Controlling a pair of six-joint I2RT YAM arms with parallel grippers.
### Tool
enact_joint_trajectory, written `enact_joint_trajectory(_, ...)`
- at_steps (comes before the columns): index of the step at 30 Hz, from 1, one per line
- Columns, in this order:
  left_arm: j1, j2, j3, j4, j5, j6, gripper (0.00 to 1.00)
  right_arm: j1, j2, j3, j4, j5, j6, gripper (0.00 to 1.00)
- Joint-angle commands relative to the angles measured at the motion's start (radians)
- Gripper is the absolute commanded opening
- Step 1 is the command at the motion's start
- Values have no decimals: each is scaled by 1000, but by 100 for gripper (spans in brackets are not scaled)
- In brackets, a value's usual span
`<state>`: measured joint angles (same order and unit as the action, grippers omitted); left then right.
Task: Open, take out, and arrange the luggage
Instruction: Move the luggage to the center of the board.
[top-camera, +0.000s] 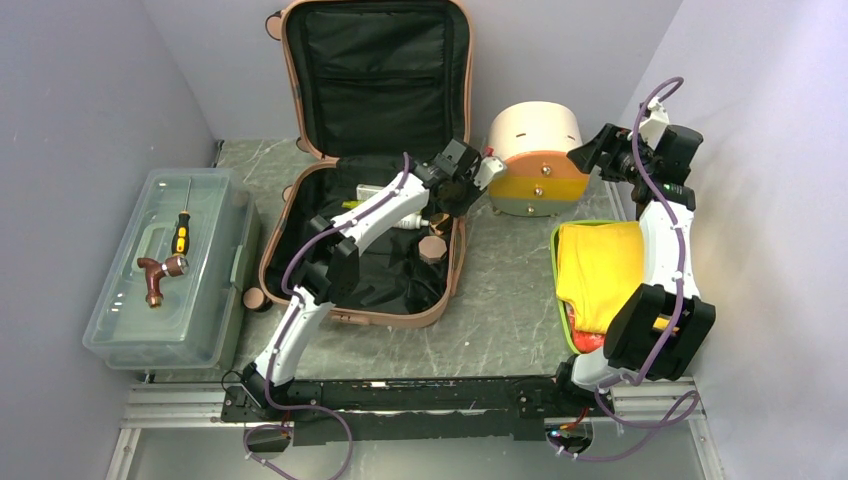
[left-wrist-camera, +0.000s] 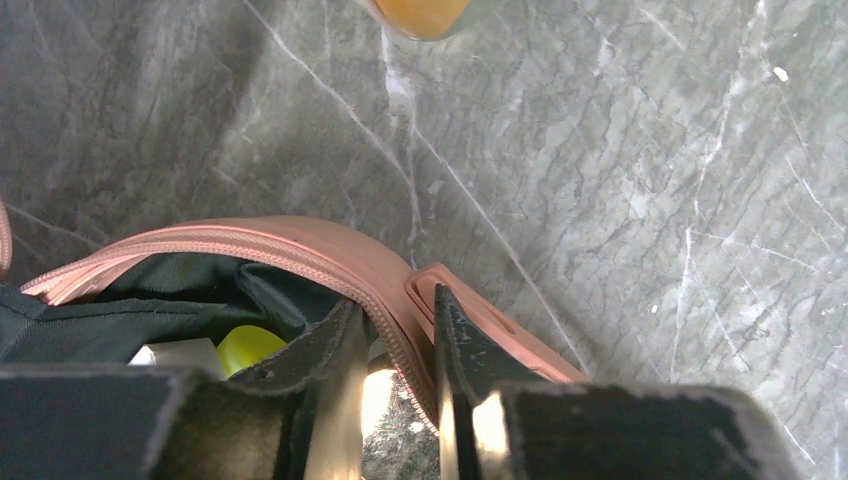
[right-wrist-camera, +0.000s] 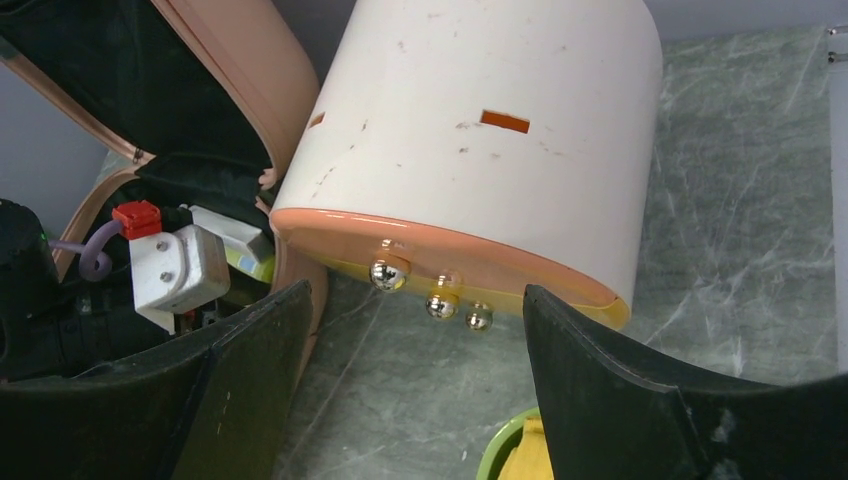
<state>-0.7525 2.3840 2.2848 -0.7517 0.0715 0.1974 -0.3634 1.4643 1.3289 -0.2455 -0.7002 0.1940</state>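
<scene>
On the table: one luggage, one tray, one bin, one small drawer unit.

The luggage, a salmon-pink hard-shell suitcase with rounded corners, lies open on the bench, toward 11 o'clock of its middle. Its base shell rests flat. The lid stands upright at the base's 12 o'clock edge, against the back wall. Black fabric lines both halves. Small wheels show along its 9 o'clock side.
</scene>
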Motion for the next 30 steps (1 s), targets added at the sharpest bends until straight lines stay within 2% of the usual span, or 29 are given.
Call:
enact_joint_trajectory(1, 59, 55, 41, 52, -69, 92, 20, -5, -34, -2, 48, -30, 7, 80)
enact_joint_trajectory(16, 137, 116, 125, 50, -131, 92, 17, -10, -29, -7, 51, -35, 1, 80)
enact_joint_trajectory(30, 202, 119, 127, 55, -146, 92, 14, -12, -21, -10, 57, -36, 4, 80)
